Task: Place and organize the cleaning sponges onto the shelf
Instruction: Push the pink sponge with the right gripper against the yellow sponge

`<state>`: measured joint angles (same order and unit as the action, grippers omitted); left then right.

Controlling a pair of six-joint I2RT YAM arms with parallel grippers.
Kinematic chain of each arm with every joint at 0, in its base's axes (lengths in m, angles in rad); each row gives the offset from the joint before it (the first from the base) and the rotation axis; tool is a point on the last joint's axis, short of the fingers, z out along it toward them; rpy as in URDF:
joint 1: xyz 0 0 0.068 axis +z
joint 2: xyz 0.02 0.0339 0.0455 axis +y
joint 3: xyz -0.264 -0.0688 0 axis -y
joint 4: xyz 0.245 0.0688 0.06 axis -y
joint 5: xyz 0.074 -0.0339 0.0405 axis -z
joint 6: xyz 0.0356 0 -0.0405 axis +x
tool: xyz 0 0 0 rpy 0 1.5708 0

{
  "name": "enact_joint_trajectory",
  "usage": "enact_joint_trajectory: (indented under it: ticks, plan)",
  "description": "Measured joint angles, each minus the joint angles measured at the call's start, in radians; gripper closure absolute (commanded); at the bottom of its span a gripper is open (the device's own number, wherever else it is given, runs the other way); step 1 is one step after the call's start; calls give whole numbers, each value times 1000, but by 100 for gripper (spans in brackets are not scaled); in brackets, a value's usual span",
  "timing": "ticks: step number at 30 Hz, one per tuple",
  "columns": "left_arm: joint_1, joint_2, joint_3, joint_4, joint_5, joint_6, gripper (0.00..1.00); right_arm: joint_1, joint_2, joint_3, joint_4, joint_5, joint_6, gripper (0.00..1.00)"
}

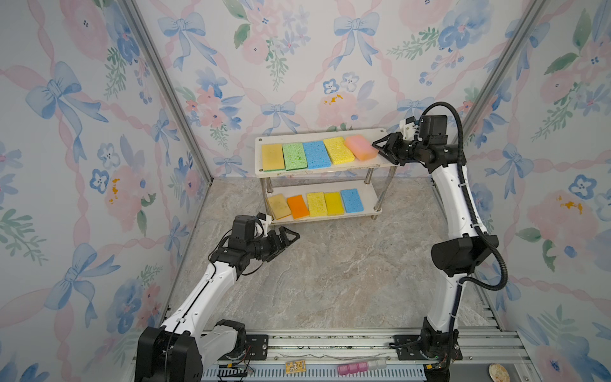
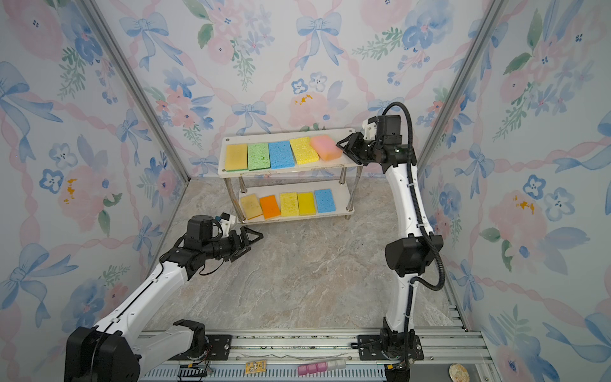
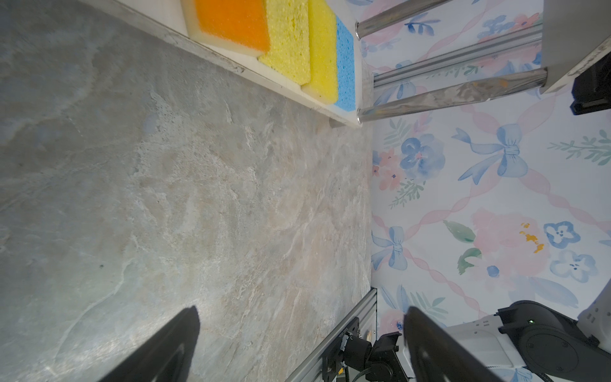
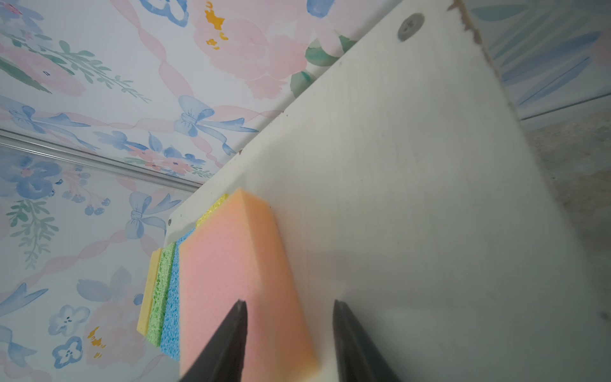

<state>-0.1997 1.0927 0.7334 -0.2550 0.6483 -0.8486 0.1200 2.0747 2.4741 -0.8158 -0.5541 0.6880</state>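
Our left gripper hovers before the shelf, jaws apart; the right gripper, likewise apart, should gently square the pink sponge.

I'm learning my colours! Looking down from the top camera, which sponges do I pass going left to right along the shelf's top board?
Along the top board of the shelf: tan-yellow sponge → green sponge → blue sponge → yellow sponge → pink sponge, last at the right end.
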Motion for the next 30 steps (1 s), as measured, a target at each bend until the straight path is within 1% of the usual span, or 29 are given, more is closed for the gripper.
enact_joint_trajectory:
  ticks: [3, 12, 14, 19, 22, 26, 28, 30]
  plan:
    - [4, -4, -8, 0, 0, 0, 2, 6, 0, 0, -1, -3, -1, 61]
    - [4, -5, -14, 0, 0, 0, 2, 8, -1, -5, -3, -2, -15, 86]
    - [4, -5, -16, 0, 0, 0, 2, 8, -2, -17, 3, -2, -15, 90]
    - [4, -5, -16, 0, 0, 0, 2, 2, -27, -84, 33, 9, -14, 93]
    - [4, -5, -16, 0, 0, 0, 2, -3, -48, -116, 50, 18, -11, 94]
    - [4, -5, -16, 0, 0, 0, 2, -4, -68, -120, 53, 33, -11, 94]
    - [4, -5, -16, 0, 0, 0, 2, -6, -74, -110, 50, 35, -12, 93]
    - [4, -5, -16, 0, 0, 0, 2, -8, -74, -94, 47, 35, -13, 89]
